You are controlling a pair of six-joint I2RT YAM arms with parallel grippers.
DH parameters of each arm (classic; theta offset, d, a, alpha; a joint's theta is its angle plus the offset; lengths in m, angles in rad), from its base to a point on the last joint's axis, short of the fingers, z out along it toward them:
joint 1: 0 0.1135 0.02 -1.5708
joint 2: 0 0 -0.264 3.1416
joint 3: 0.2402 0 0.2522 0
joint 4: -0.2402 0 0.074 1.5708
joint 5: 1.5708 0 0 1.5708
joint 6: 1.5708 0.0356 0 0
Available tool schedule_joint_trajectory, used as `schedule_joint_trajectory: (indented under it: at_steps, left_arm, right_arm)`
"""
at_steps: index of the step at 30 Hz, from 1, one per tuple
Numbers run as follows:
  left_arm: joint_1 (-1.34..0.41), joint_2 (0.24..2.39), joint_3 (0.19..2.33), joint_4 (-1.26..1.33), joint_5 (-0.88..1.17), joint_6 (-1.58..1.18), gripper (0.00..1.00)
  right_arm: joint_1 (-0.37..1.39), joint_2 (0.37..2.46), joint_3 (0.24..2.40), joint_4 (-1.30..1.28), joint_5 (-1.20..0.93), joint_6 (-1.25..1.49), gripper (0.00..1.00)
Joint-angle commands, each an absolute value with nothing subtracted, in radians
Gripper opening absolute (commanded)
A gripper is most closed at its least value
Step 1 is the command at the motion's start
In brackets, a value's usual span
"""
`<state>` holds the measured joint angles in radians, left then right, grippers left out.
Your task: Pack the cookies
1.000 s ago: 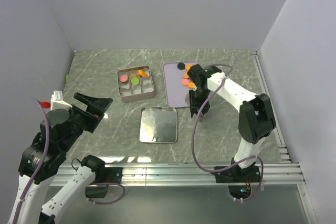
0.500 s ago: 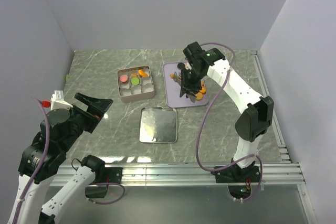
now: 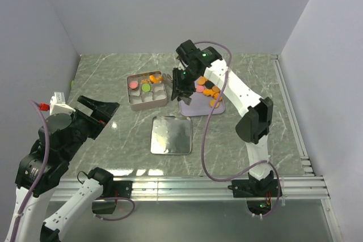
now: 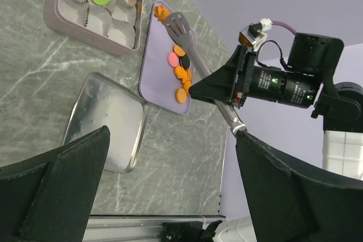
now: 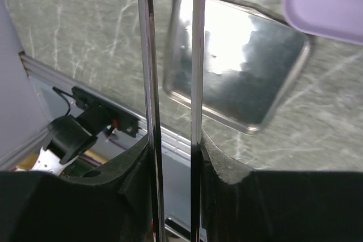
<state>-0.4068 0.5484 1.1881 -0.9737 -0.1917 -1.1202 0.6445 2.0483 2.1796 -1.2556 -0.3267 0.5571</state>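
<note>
Right end effector swung left with tongs; cookies in tin, tray.

On the grey marble table, the square metal tin with paper cups lies just beside the lavender rectangular plastic tray, on its left. The square shiny metal lid lies before both, nearer to the arm bases. Most of the small round flat cookies lie on the tray; a few are in the back cups of the tin. The long metal tongs, held in the right gripper, hang above the place where tin and tray meet.
</note>
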Motion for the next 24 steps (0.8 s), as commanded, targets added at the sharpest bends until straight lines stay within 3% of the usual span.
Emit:
schedule_joint_trajectory:
  at_steps: [1, 24]
  left_arm:
    - [-0.403, 0.557, 1.233, -0.980, -0.222, -1.086, 0.99]
    - [-0.403, 0.594, 1.232, -0.969, -0.216, -1.052, 0.99]
  right_arm:
    - [0.661, 2.085, 2.255, -1.241, -0.360, 0.578, 0.36]
    - [0.650, 2.298, 2.372, -1.115, -0.379, 0.650, 0.37]
